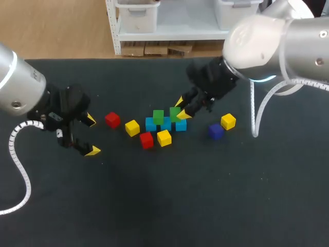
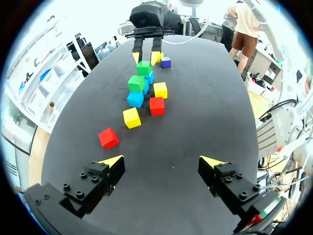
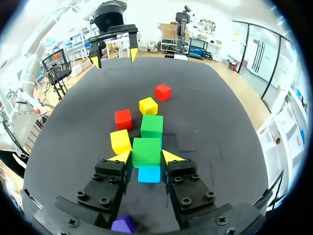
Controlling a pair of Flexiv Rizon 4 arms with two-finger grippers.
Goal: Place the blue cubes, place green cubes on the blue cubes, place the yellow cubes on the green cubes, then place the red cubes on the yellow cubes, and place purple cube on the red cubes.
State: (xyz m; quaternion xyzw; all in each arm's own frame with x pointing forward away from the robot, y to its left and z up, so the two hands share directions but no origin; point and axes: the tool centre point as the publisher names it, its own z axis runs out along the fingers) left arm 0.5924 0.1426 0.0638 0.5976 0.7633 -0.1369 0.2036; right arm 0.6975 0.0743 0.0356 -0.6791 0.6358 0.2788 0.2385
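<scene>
Three blue cubes lie in a row at mid-table. One green cube rests on top of them. My right gripper is shut on a second green cube, holding it over the blue cube at the row's right end. Loose around the row are yellow cubes, red cubes and a purple cube. To the left, my left gripper is open and empty, with the nearest red cube ahead of it.
The dark table top spreads wide in front of the cubes. My left gripper shows far beyond the cubes in the right wrist view, and my right gripper far beyond them in the left wrist view.
</scene>
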